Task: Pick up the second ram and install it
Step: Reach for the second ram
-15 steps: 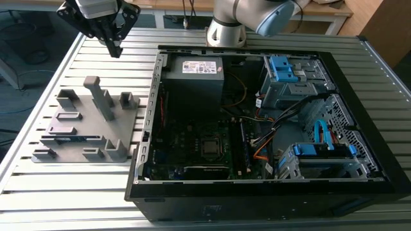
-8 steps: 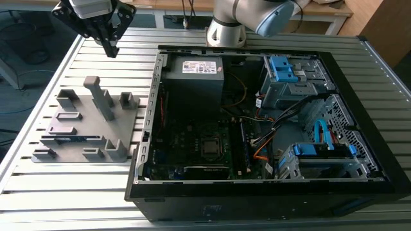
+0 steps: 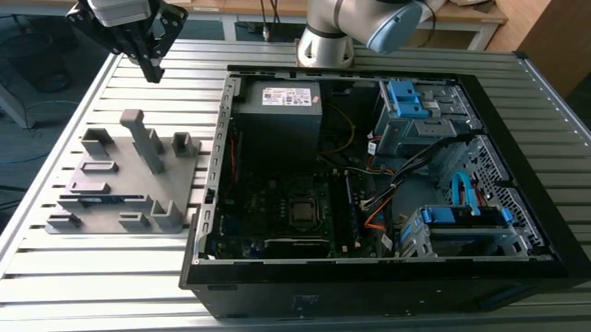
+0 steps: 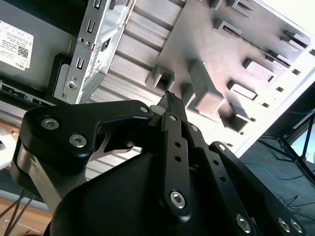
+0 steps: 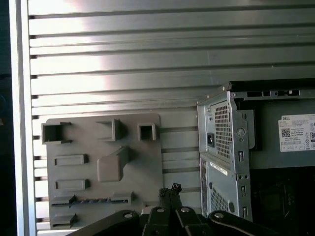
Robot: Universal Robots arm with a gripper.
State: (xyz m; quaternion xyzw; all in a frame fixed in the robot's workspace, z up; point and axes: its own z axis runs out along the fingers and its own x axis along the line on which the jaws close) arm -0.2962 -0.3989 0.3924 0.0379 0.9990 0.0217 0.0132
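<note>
The second ram (image 3: 99, 200) is a thin blue-green strip lying in a low slot near the front of the grey fixture plate (image 3: 124, 173), at the exterior view's left. In the first wrist view the ram (image 5: 93, 200) appears as a dark strip in a long slot of the plate (image 5: 147, 162). My gripper (image 3: 153, 72) hangs high over the slatted table beyond the plate's far edge, well clear of the ram. Its fingers (image 4: 172, 101) are pressed together with nothing between them. The closed tip (image 5: 170, 189) also rises into the first wrist view.
An open black computer case (image 3: 369, 290) lies beside the plate at the exterior view's right, motherboard (image 3: 277, 200) facing up. Tall grey blocks (image 3: 148, 142) stand on the plate. The arm's base (image 3: 325, 41) sits at the table's far edge. The case's metal rear panel (image 5: 226, 147) is close to the plate.
</note>
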